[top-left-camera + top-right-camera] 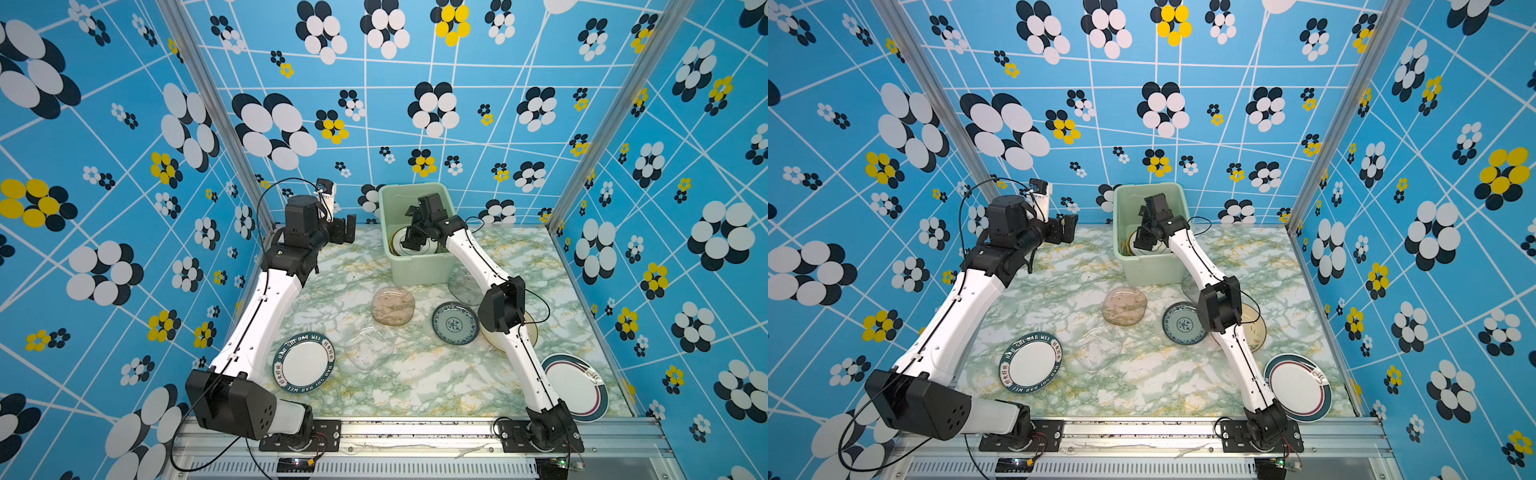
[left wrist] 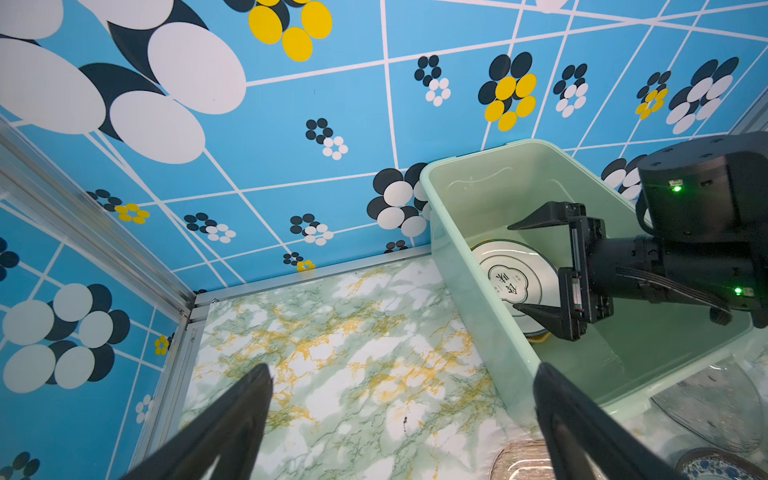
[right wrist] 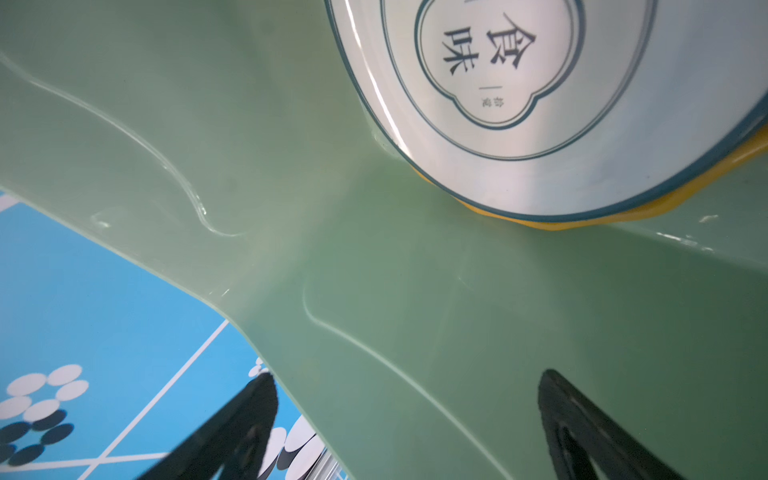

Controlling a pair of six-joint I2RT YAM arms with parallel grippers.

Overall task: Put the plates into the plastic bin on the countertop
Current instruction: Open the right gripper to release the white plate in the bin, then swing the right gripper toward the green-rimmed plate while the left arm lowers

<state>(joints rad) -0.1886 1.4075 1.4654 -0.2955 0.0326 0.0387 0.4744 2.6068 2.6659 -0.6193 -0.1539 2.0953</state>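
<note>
**Q:** Where do the plates lie?

**A:** Two lie in the plastic bin (image 1: 419,270) at the back of the worktop (image 1: 415,382): a white dark-rimmed plate (image 3: 498,166) rests on a yellow plate (image 3: 582,220). In front of the bin, on the worktop, lie a brown glass plate (image 1: 392,306), a blue-patterned plate (image 1: 455,323), a clear plate (image 1: 370,348) and a lettered-rim plate (image 1: 304,362).

**Q:** And the claws?

**A:** The right claw (image 2: 512,267) is inside the bin above the white dark-rimmed plate, jaws apart, empty. The left claw (image 1: 347,229) is raised left of the bin, jaws apart, empty.
</note>
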